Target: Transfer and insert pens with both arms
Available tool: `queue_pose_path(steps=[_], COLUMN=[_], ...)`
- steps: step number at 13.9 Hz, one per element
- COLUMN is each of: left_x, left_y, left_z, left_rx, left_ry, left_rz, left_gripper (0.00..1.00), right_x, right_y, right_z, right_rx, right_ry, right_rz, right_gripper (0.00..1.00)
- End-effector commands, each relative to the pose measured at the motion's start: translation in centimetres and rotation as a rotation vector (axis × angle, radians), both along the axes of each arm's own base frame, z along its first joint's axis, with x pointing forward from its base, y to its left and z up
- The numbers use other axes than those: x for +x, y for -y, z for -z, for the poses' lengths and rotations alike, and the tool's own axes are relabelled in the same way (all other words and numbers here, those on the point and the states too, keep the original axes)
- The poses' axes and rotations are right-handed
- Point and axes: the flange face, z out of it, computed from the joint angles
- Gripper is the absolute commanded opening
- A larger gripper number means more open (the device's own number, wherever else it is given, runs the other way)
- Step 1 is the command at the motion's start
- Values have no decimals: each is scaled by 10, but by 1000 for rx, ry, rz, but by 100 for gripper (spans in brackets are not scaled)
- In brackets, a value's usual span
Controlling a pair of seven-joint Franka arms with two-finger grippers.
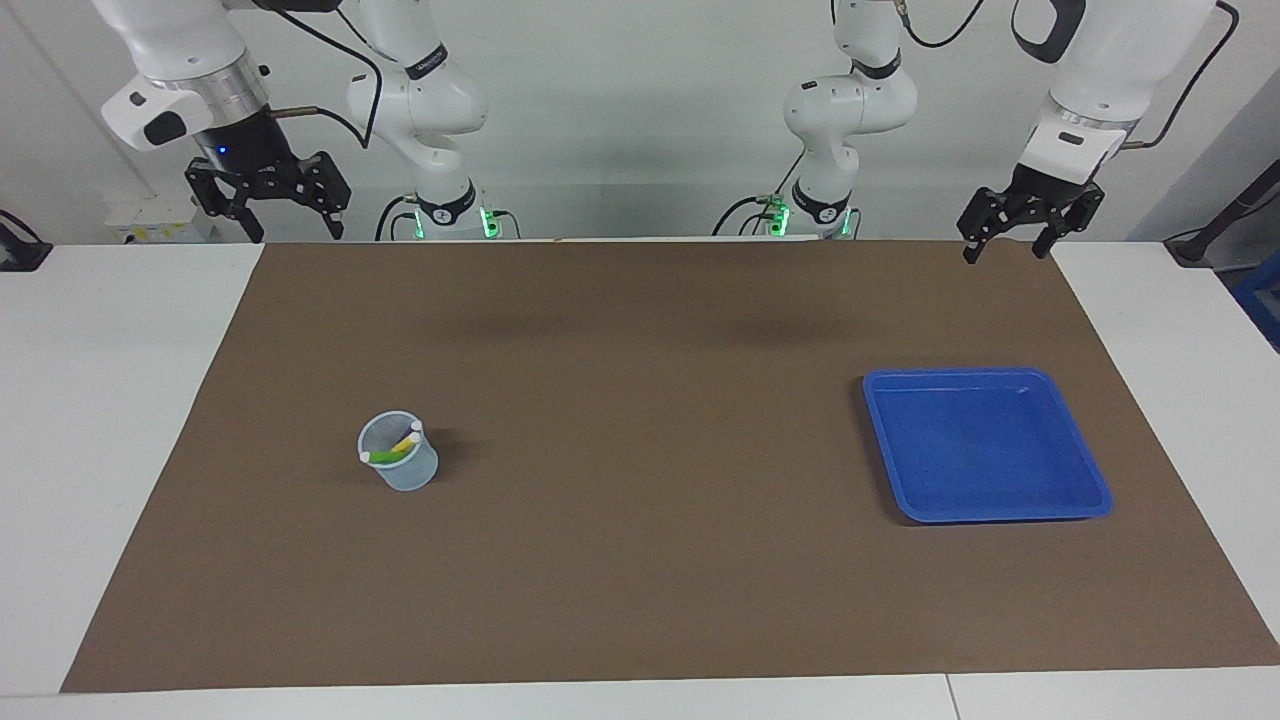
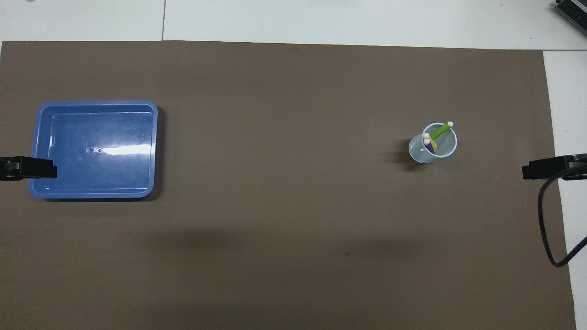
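Observation:
Three pens stand tilted in a clear cup [image 1: 399, 463] on the brown mat, toward the right arm's end. The green pen [image 1: 390, 455] and the yellow pen [image 1: 405, 441] show in the facing view. The overhead view shows the cup [image 2: 418, 151] with the green pen [image 2: 440, 132], the yellow pen [image 2: 434, 145] and the purple pen [image 2: 430, 148]. My right gripper [image 1: 295, 232] hangs open and empty, high over the mat's right side; its tip shows in the overhead view [image 2: 545, 168]. My left gripper [image 1: 1005, 252] hangs open and empty, high over the mat's left side; its tip also shows there [image 2: 30, 168].
An empty blue tray [image 1: 1095, 490] lies on the mat toward the left arm's end; it also shows in the overhead view [image 2: 155, 151]. The brown mat [image 1: 640, 560] covers most of the white table. A black cable [image 2: 543, 215] hangs from the right arm.

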Motion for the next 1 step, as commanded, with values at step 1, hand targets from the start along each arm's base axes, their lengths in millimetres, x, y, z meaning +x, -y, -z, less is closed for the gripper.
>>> queue_pose_path(steps=[1], left_x=[-4], left_y=[0], left_z=[-3], left_rx=[16], left_ry=[-8], left_rz=[4], left_gripper=[100], right_x=[2], right_y=[-1], right_z=[-3], right_rx=[-2], right_ry=[-14], right_rz=[2], right_gripper=[100])
